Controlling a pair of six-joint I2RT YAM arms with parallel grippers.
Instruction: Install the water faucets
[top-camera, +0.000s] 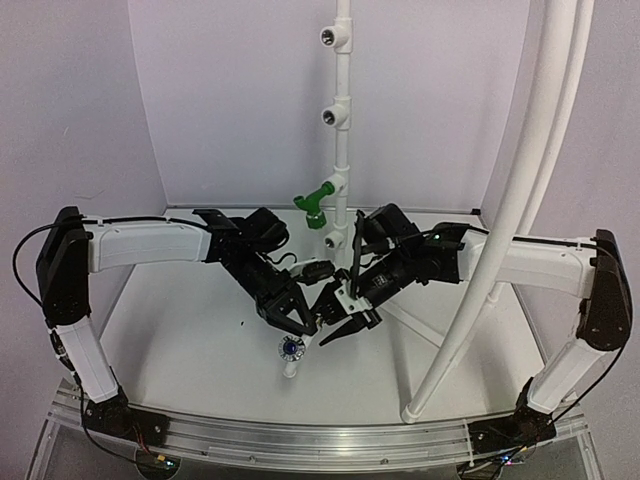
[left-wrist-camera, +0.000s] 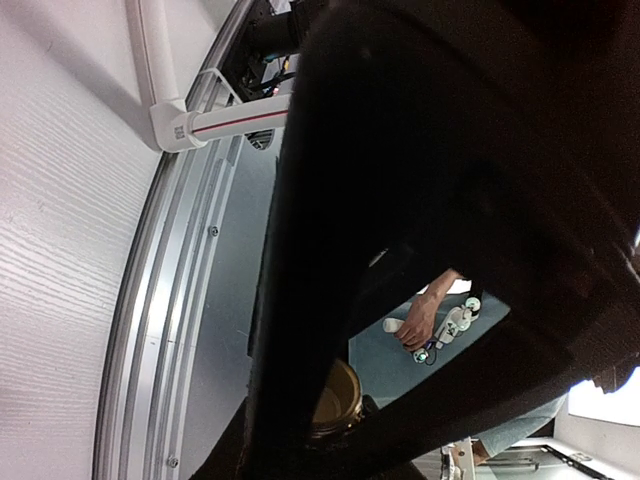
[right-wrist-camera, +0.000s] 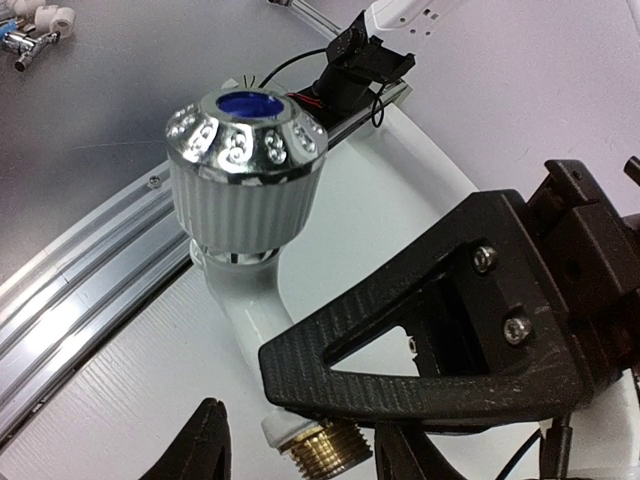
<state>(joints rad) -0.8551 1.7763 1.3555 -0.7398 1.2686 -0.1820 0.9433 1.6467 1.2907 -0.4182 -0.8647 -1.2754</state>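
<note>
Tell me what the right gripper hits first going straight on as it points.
The white faucet: its brass threaded end lies between the right gripper's fingers in the wrist view, so contact looks near-immediate; whether they touch it is unclear.

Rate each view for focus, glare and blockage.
Top external: evenly lit and sharp, with only soft shadows on the table. Left wrist: mostly blocked by a dark, blurred close shape, though the aluminium rail is sharp. Right wrist: the white faucet is crisp, with glints on its chrome cap.
</note>
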